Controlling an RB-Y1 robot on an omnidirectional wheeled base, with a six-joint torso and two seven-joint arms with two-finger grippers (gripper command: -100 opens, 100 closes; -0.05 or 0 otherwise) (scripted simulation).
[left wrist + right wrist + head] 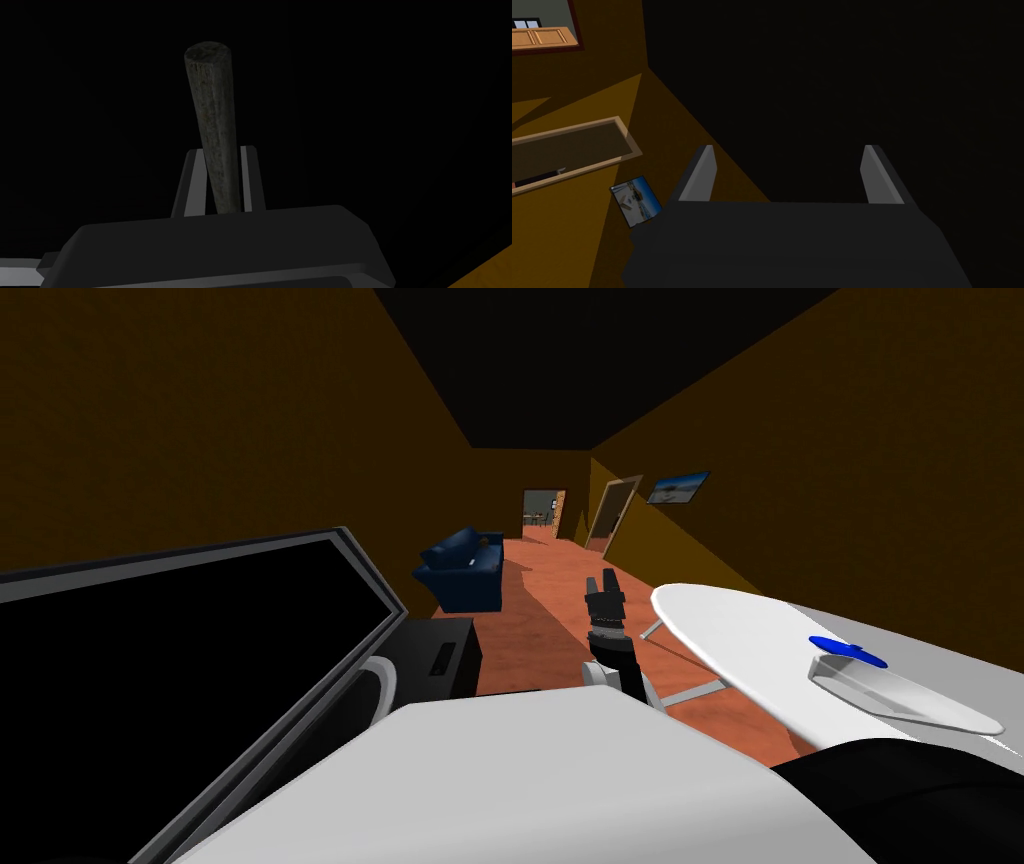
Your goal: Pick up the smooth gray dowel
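Note:
The dowel [212, 100] is a dark grey round stick with a faint grain. It stands up between the two fingers of my left gripper [220, 150], which is shut on its lower part; the blunt far end rises well past the fingertips against darkness. My right gripper [600, 584] is raised ahead of me over the orange floor, pointing down the hallway. In the right wrist view my right gripper [789, 147] is open, with nothing between its fingers.
A white ironing board [760, 658] stands close on the right, carrying a grey and blue iron [848, 652]. A large black screen [180, 638] slants along the left. A blue sofa [462, 568] sits ahead, and a doorway [543, 513] lies at the hallway's far end.

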